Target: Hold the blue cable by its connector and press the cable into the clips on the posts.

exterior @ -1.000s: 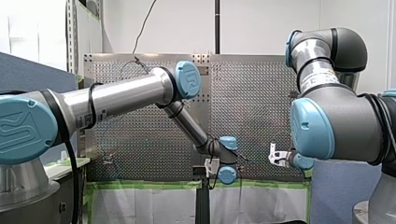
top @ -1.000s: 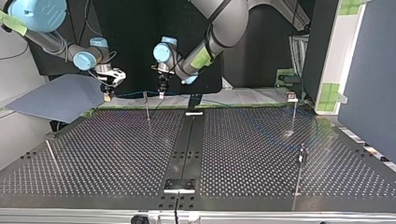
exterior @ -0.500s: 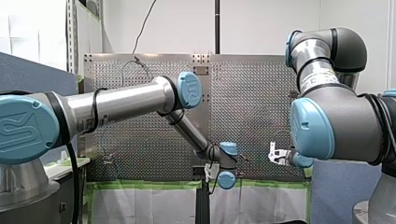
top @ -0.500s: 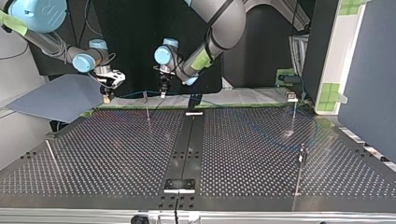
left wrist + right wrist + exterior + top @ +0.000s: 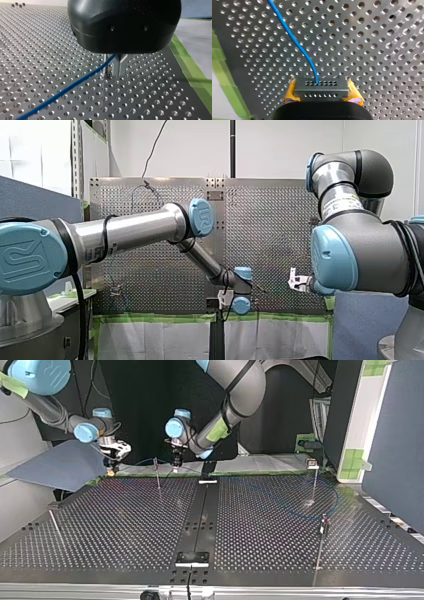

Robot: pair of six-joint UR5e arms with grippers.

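Note:
My right gripper (image 5: 322, 93) has its yellow pads shut on the grey connector (image 5: 320, 87), and the blue cable (image 5: 294, 40) runs from it over the perforated table (image 5: 374, 62). My left gripper (image 5: 116, 72) has its metal fingers shut on the blue cable (image 5: 62, 90), low over the table. In the top view my right gripper (image 5: 111, 466) is at the far left edge and my left gripper (image 5: 176, 462) is beside it. A thin post (image 5: 157, 472) stands between them. The cable (image 5: 142, 461) hangs between the two grippers, close to that post's top.
More clip posts stand at the top view's right, one far (image 5: 314, 480) and one near (image 5: 321, 540). A clip post stands at the near left. Green tape (image 5: 190, 70) marks the table's edge. A blue panel (image 5: 60, 465) stands behind my right gripper.
Both grippers have come lower toward the table. In the top view my left gripper drifted slightly right and my right gripper slightly left. The cable's loop at the right has sunk closer to the table.

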